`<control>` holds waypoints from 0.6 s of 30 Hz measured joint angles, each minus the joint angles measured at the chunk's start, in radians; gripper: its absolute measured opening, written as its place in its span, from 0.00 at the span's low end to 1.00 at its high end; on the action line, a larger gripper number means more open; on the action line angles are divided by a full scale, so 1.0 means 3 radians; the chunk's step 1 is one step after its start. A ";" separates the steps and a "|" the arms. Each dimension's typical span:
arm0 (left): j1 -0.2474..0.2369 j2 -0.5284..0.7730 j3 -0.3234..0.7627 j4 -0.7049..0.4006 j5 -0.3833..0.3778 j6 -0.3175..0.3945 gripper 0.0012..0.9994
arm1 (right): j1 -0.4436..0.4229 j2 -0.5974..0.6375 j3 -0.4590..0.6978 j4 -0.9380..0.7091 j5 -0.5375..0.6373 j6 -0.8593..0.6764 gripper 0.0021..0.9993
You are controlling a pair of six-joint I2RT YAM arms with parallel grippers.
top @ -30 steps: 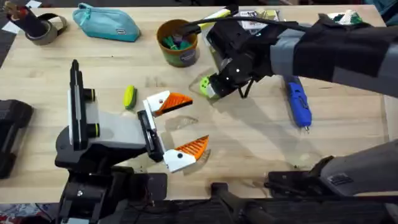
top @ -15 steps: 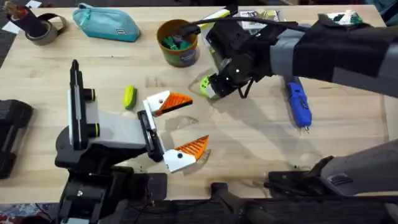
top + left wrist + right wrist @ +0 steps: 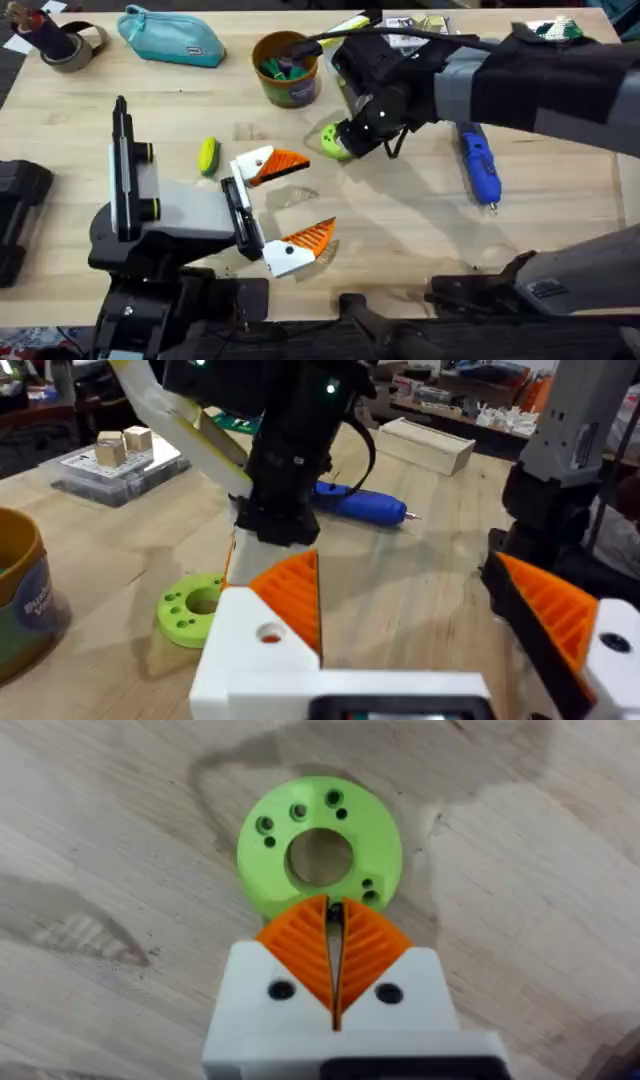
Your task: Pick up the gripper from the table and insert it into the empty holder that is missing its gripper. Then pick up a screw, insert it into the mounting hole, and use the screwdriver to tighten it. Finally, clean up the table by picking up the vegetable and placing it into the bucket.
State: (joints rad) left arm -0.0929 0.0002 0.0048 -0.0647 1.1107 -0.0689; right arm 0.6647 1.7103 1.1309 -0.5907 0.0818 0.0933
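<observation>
Pinching shut above green ring (image 3: 318, 851), right claw (image 3: 334, 952), left claw (image 3: 288, 205) spread wide

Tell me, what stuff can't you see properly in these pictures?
1. Inside the bucket, overhead view: there are green bits, too small to name.
2. Green piece, right wrist view: the right hand covers its near rim, so I cannot tell whether the rim is pinched.
3. Screwdriver, left wrist view: its back end is hidden behind the right arm.
</observation>
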 joint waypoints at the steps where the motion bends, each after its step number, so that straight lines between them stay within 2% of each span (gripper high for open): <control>1: 0.0000 0.0000 0.0000 0.0000 0.0000 0.0000 0.99 | 0.0000 0.0000 0.0000 0.0000 0.0000 -0.0005 0.01; 12: 0.0000 0.0000 0.0000 0.0000 0.0000 0.0000 0.99 | 0.0000 0.0000 0.0028 -0.0029 -0.0001 -0.0027 0.00; 18: 0.0000 0.0000 0.0000 0.0000 0.0000 0.0000 0.99 | 0.0000 -0.0188 0.0251 -0.0348 -0.0001 -0.0027 0.00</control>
State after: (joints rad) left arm -0.0929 0.0002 0.0048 -0.0647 1.1106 -0.0689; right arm 0.6647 1.6539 1.2062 -0.6950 0.0815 0.0853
